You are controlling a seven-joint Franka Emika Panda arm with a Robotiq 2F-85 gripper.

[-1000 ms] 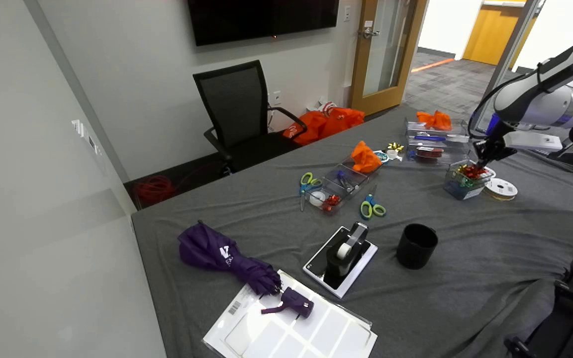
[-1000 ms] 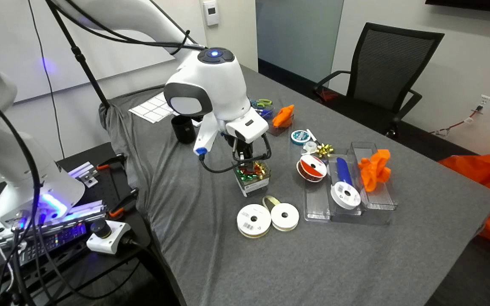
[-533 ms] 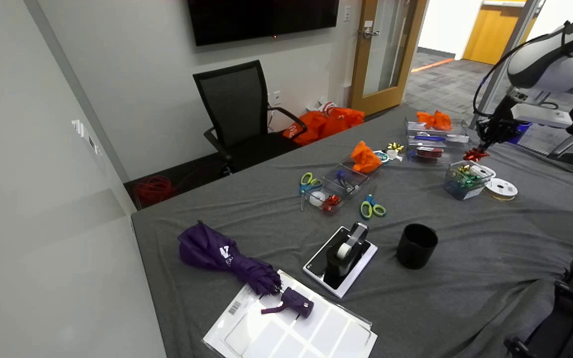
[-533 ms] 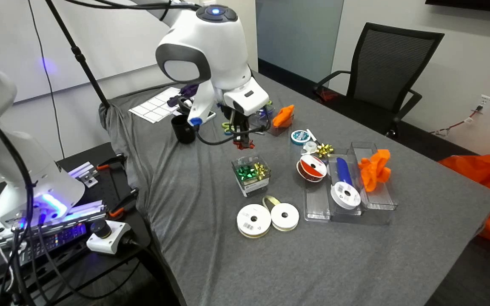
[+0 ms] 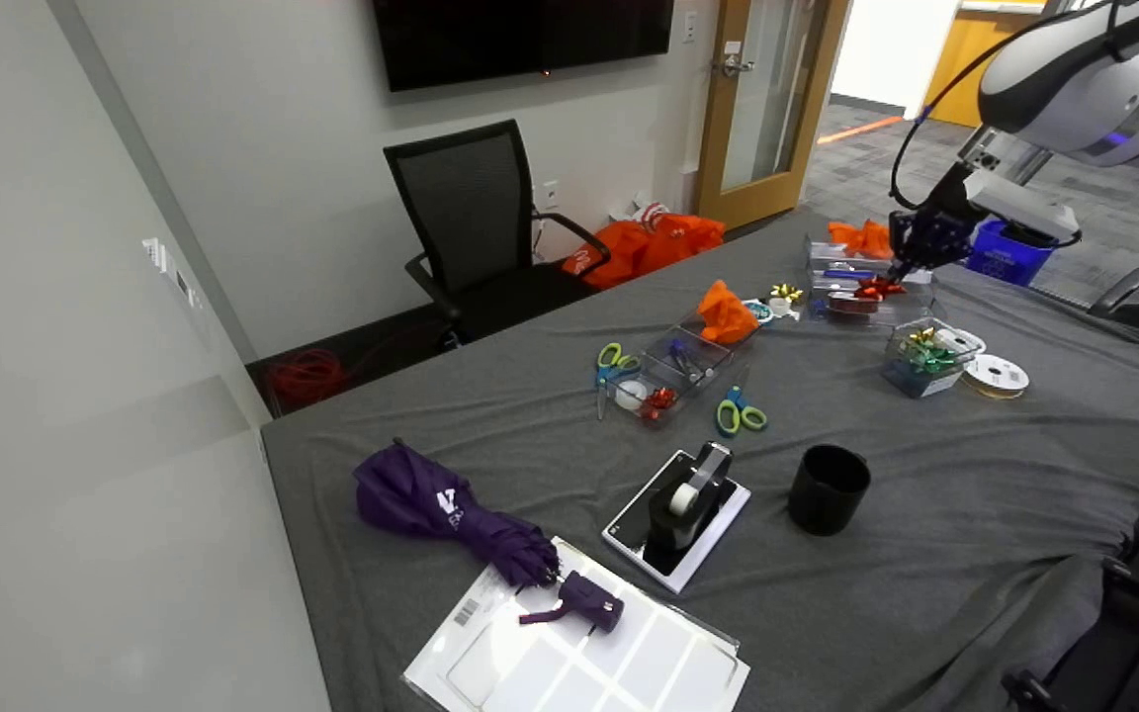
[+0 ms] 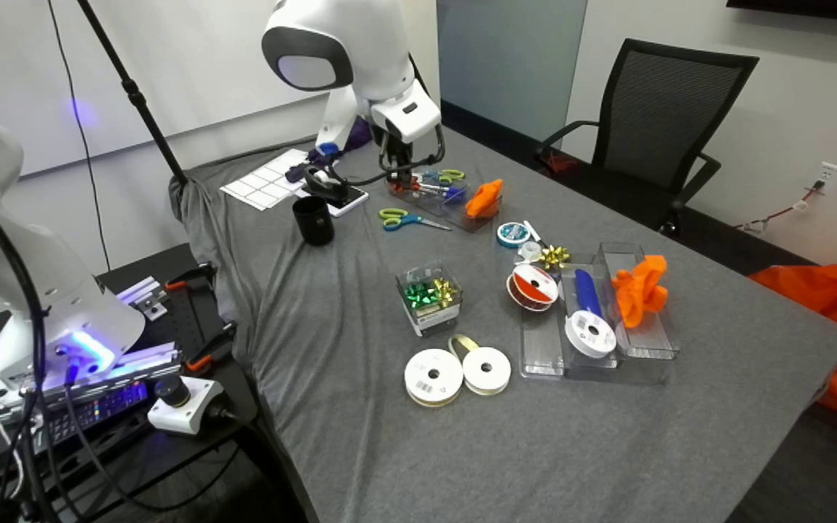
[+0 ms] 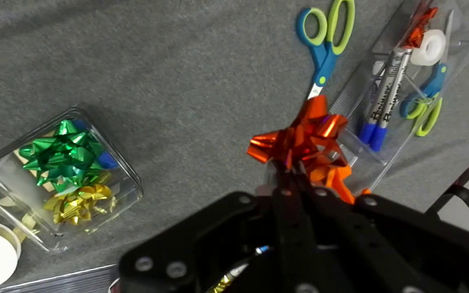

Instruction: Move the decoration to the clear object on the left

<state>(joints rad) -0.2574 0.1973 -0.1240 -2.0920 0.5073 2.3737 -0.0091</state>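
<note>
At the claw [image 7: 290, 174]: tips together, clamped on a red bow [image 7: 299, 140]; the bow sits right at their ends, held above the counter [image 6: 549, 450].
Scissors [image 7: 325, 67]: blue and green, on the counter; in the wrist view the bow hides part of the blades.
Divided tray [image 7: 349, 97]: clear, near the scissors, holding markers [image 7: 387, 99], a tape roll [image 7: 428, 48], another red bow [image 7: 421, 28] and an orange wad [image 5: 726, 314].
Small clear box [image 6: 437, 317]: upright on the counter, well apart from the claw, with a green bow [image 7: 65, 152] and a gold bow [image 7: 80, 201] inside.
Ribbon spools [image 6: 434, 376]: two white ones lying near the box.
Black mug [image 5: 829, 489]: upright, near the tape dispenser [image 5: 678, 509].
Umbrella [image 5: 466, 524]: purple and furled, partly on white sheets [image 5: 579, 672].
Counter: covered in grey cloth [image 5: 925, 613], creased along one side.
Room: black chair [image 5: 466, 198] beside the counter, dark screen [image 5: 530, 40] on the wall [image 5: 263, 148], wood-framed door [image 5: 765, 119], orange bags [image 5: 644, 252] near it.
Small clear box, a second ago: claw and red bow were down in it; now both are out and away from it, while the green and gold bows have stayed inside.
Black mug and umbrella: unmoved since then.
</note>
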